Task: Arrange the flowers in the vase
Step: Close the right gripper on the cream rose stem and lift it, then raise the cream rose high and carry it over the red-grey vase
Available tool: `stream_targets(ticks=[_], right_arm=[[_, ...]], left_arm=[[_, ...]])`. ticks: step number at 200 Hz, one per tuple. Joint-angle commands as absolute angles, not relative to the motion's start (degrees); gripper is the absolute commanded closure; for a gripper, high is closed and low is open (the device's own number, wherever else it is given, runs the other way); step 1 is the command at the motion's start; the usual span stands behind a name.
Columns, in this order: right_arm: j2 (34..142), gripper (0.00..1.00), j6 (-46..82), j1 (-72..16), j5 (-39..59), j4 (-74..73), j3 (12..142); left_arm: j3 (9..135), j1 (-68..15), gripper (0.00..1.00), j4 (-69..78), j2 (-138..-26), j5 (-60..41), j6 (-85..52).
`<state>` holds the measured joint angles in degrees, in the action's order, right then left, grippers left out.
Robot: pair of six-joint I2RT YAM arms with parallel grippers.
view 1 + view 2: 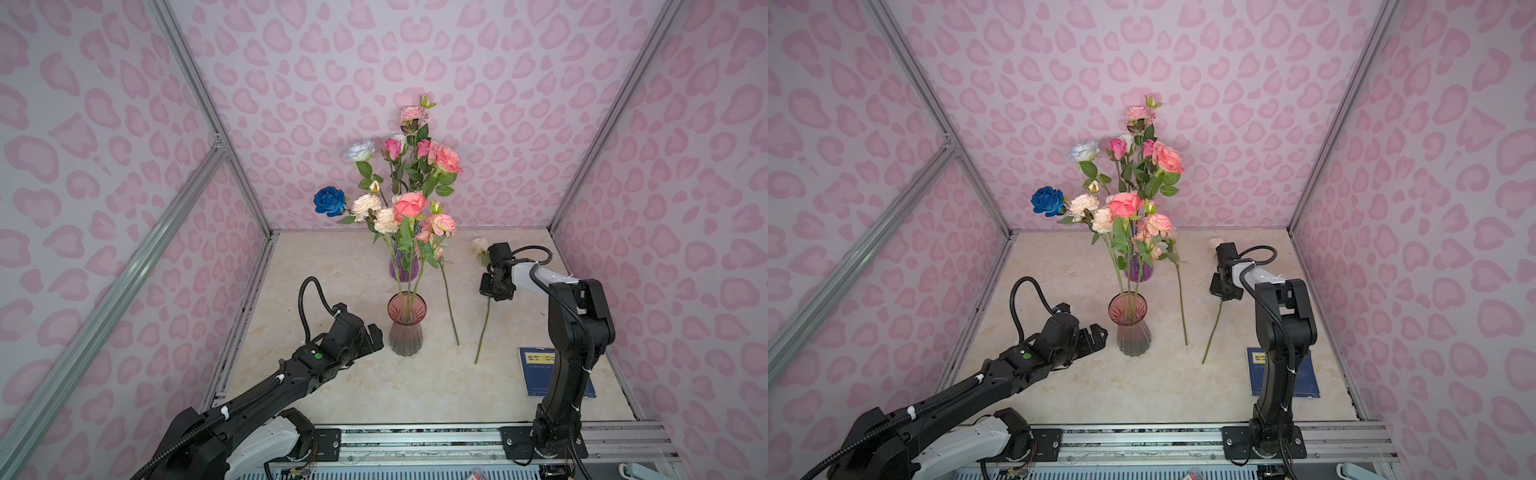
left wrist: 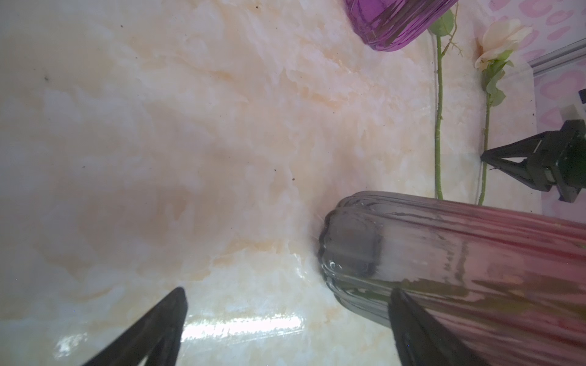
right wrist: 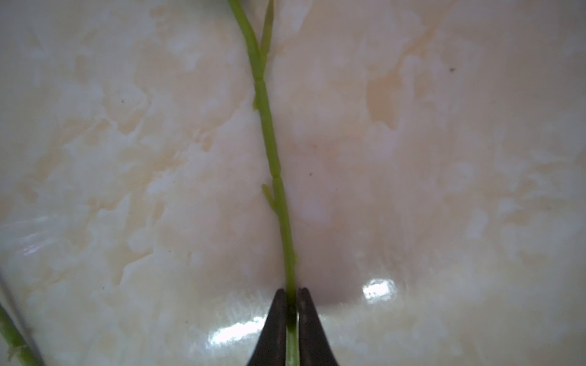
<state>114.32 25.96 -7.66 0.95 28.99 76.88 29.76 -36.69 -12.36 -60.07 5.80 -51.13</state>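
I saw the cream rose (image 1: 483, 328) lying flat on the marble tabletop (image 1: 332, 386), right of centre in both top views. The right gripper (image 3: 291, 296) was pinched tight on its green stem. Just left of it lay another loose rose (image 1: 451, 307). The other flowers (image 1: 409, 203) stood in the pink vase (image 1: 405, 328) at centre frame and the purple vase (image 1: 400, 269) behind it. The left gripper (image 1: 376, 334) sat beside the pink vase, jaws spread wide, and I couldn't tell whether it touched the glass.
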Motion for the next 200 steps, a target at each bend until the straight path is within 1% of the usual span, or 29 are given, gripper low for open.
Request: stream_targets(ticks=[1, 23, 44, 65, 87, 137, 164, 200], right_arm=[[114.0, 0.92, 26.7, -7.7, 2.5, 29.1, 76.7], [112.2, 0.95, 27.2, -7.7, 4.0, 28.2, 76.1], [109.6, 0.96, 27.4, -7.9, 3.0, 27.4, 75.0], [105.7, 0.97, 27.4, -7.9, 3.3, 25.9, 72.8], [100.3, 0.98, 27.7, -7.9, 5.8, 22.4, 68.9], [82.8, 0.99, 29.8, -8.1, 6.7, 15.4, 59.6], [72.5, 1.00, 29.2, -8.9, 7.2, 12.4, 56.5], [61.2, 1.00, 26.6, -14.3, 2.1, 11.4, 56.4]], left_arm=[[30.8, -36.6, 0.00, -11.8, -60.0, 5.4, -50.2], [30.9, -36.5, 0.00, -12.1, -59.4, 5.5, -50.1], [30.4, -36.4, 0.00, -12.2, -58.2, 5.7, -50.1], [29.8, -36.3, 0.00, -13.0, -56.6, 6.1, -50.1], [29.3, -36.1, 0.00, -13.6, -54.8, 6.5, -50.4], [31.7, -35.8, 0.00, -17.3, -51.3, 7.4, -49.6], [32.0, -35.9, 0.00, -18.0, -47.4, 8.4, -49.7], [29.9, -35.8, 0.00, -17.7, -38.9, 10.6, -51.1]])
